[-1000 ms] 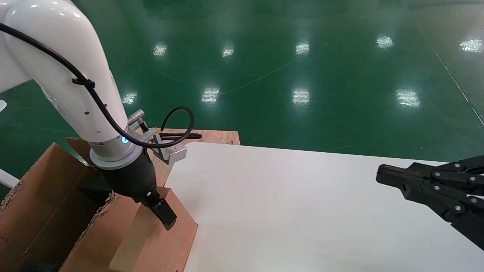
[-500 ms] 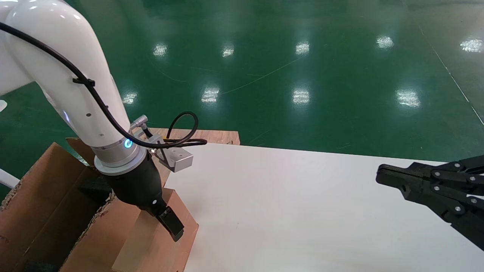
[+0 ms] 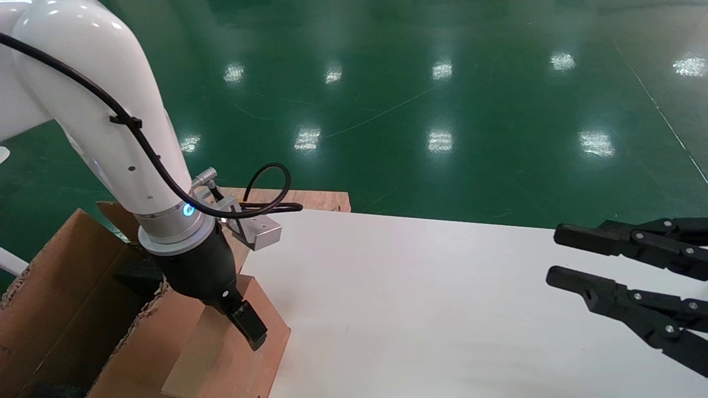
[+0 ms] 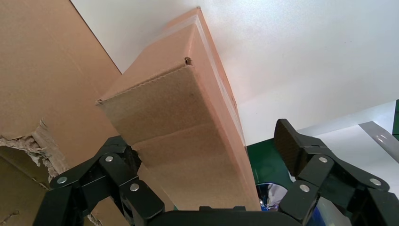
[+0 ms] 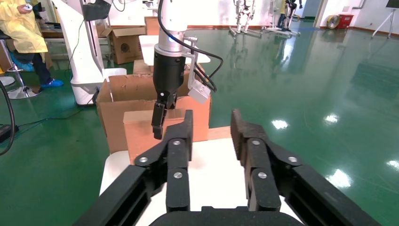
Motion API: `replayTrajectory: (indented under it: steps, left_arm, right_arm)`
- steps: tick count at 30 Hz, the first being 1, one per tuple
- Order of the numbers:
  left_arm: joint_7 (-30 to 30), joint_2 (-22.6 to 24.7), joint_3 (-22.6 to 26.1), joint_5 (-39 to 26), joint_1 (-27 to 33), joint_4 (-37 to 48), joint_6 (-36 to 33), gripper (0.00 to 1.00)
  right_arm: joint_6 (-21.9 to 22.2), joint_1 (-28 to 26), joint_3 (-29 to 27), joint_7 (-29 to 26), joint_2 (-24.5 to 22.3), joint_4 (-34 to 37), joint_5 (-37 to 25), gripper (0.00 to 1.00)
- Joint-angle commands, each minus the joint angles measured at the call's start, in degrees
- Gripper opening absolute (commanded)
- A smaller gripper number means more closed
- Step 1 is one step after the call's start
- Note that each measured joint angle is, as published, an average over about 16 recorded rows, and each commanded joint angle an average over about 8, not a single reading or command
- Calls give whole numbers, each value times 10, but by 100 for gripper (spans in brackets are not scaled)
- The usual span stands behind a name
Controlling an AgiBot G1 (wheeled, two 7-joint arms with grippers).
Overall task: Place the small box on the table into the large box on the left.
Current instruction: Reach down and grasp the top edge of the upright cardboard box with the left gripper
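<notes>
Room: a glossy green floor (image 3: 420, 83) with lamp reflections lies beyond a wide white bench (image 3: 442, 309).
Far left: the large box (image 3: 61, 309), a brown corrugated carton with tall flaps and ragged torn edges, stands off the bench's left side; its inside is dark.
Left arm: the white arm comes down from the upper left, ending in a black wrist with a lit blue ring.
Left hand (image 4: 207, 160): its fingers stand spread on either side of the small box; the wrist view shows a clear gap between one pad (image 4: 287, 146) and the cardboard, while contact on the other side cannot be made out.
Small box (image 3: 232, 354): plain brown cardboard, at the bench's left edge, just beside the carton's torn flap.
Behind: a light wooden board (image 3: 310, 199) shows at the bench's far left corner.
Right hand (image 3: 553, 257): it hovers above the bench's right side, well apart from both boxes, fingers parted and holding nothing.
</notes>
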State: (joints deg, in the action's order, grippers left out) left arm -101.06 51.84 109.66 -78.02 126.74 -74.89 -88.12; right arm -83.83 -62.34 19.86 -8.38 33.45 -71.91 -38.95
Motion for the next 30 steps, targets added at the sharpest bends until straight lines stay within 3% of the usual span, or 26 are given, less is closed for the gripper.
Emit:
replayTrajectory:
  steps: [1,25,30]
  left_arm:
    - [-1,0,0,-1,0,0,0,0]
    - [1,2,0,-8,3,-1,4,0]
    - [24,4,-12,-21,21,-10,27,0]
  right_arm:
    - [0,0,0,0,0,0,0,100]
    - [0,0,0,0,0,0,0,100]
    - [0,0,0,0,0,0,0,100]
